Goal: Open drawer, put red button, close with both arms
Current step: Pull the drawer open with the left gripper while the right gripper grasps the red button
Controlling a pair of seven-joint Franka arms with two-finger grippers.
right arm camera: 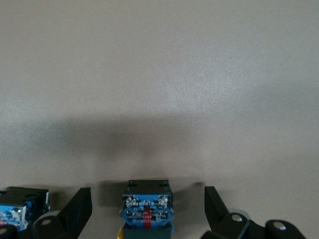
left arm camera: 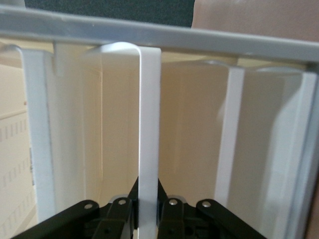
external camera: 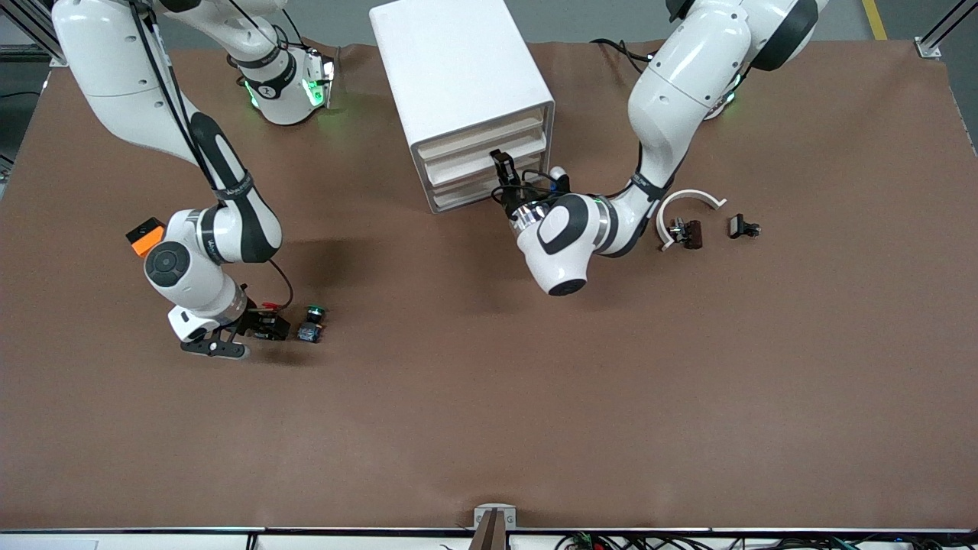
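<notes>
Drawer (left arm camera: 149, 124) edge pinched by left gripper (external camera: 501, 162) fingers (left arm camera: 117, 214).

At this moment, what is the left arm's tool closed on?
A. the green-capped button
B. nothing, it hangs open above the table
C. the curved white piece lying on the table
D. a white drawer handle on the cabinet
D: in the left wrist view the left tool is shut on the thin white drawer handle, and the front view shows it at the cabinet front.

Left pincer (external camera: 501, 163) clamped shut, arm bent low; right pincer (right arm camera: 148, 209) spread wide.
</notes>
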